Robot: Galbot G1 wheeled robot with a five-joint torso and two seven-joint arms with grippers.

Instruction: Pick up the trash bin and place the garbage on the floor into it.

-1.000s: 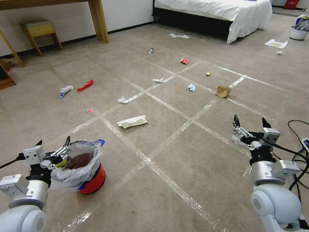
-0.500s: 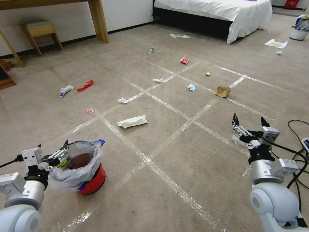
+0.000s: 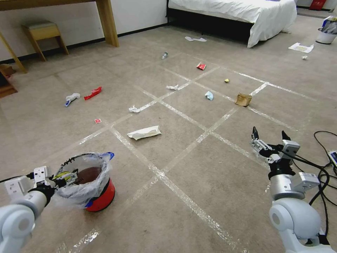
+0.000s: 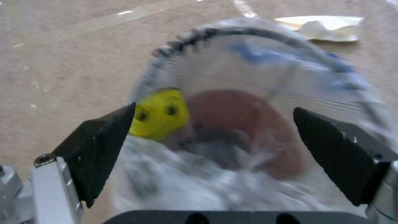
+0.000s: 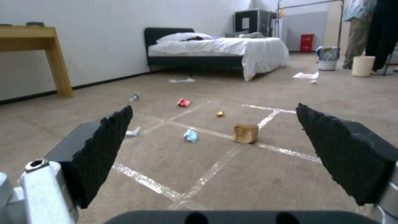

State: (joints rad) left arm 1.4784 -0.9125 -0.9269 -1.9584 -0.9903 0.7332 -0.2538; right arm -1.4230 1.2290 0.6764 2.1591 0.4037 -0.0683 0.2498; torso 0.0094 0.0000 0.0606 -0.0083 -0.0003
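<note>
While your left gripper (image 3: 58,174) sits low at the near-left rim of the trash bin (image 3: 92,182), note that its jaws are spread wide and hold nothing. In the left wrist view the bin's bagged mouth lies straight ahead, between the two fingers (image 4: 99,146), so the rim is the thing to close on; whether a finger already touches the plastic, you cannot tell. The bin stands upright on the floor (image 3: 196,189), and your left arm is by far the nearer one. Moving right, the white paper sheet (image 3: 144,132) lies just beyond the bin, the brown paper bag (image 3: 243,99) farther off. Your right gripper (image 3: 270,138) hangs well apart, spread and empty.
</note>
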